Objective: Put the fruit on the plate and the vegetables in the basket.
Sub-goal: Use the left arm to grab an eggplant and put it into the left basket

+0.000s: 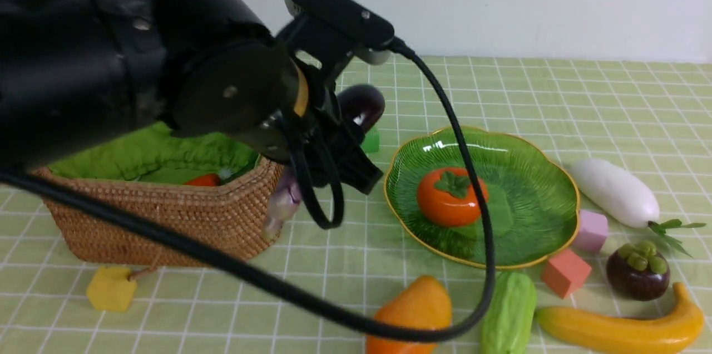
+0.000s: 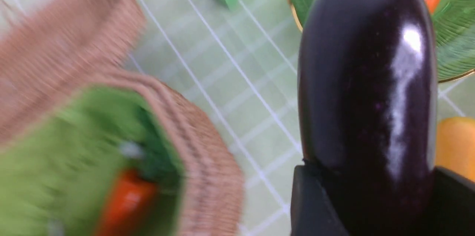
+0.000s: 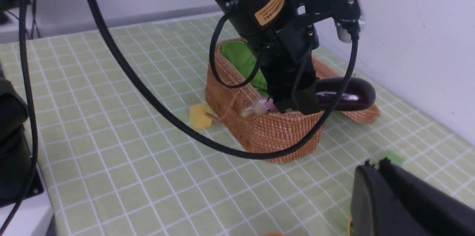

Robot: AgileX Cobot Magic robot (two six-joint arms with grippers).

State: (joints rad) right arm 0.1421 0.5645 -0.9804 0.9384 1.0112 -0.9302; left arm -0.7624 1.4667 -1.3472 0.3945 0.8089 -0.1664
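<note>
Right now your left gripper [image 3: 298, 100] is clamped around the dark purple glossy toy eggplant [image 2: 365, 80], gripping it toward the pale stem end so that the rounded bulb juts out past the fingers. The eggplant hangs level, clear of the pale green checked tablecloth [image 1: 612, 109], just beside the right-hand end of the large brown woven wicker basket [image 1: 183, 215] and not yet over its opening.

Watch one relation above all. The hollow with the bright green cloth lining [image 1: 150, 153] lies to the left of the gripper and the basket runs left to right. The eggplant's long axis points away from the robot toward the wall, so it sits crosswise to the basket.

You will probably need to carry it leftward over the lining. Mind that the bulb does not catch the far rim, or turn the eggplant to lie along the basket. An orange-red toy carrot [image 1: 203, 180] already rests inside, so aim for the bare cloth.

The left arm is plainly the nearer one. Your right gripper [image 3: 393, 191] is pinched closed, well apart from the basket, with nothing visible in it.
</note>
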